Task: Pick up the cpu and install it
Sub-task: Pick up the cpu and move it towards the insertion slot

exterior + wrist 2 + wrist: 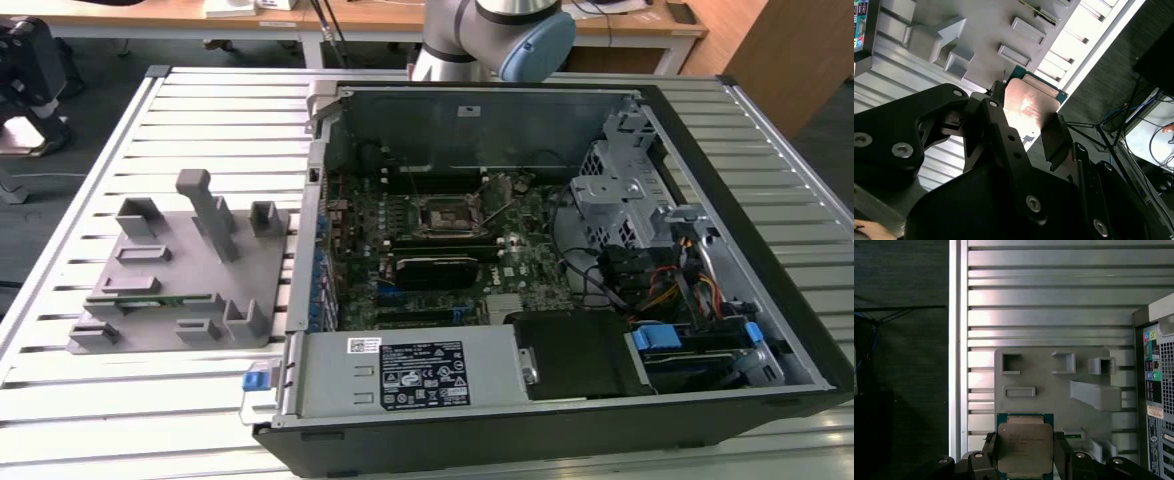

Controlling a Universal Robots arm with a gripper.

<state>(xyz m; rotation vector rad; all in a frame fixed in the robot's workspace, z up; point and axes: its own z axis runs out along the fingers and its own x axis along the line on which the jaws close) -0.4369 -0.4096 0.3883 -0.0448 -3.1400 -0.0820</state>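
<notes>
First wrist view: cpu (1025,445) in hand (1026,457)

cpu (1025,446) lower edge hidden behind pincer (1025,454), arm (487,35) cut off at exterior view's top

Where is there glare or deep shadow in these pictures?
Second wrist view: a bright glare patch washes out part of the cpu; first wrist view: the table slats shine in bands; exterior view: the computer case is shadowed inside.
</notes>
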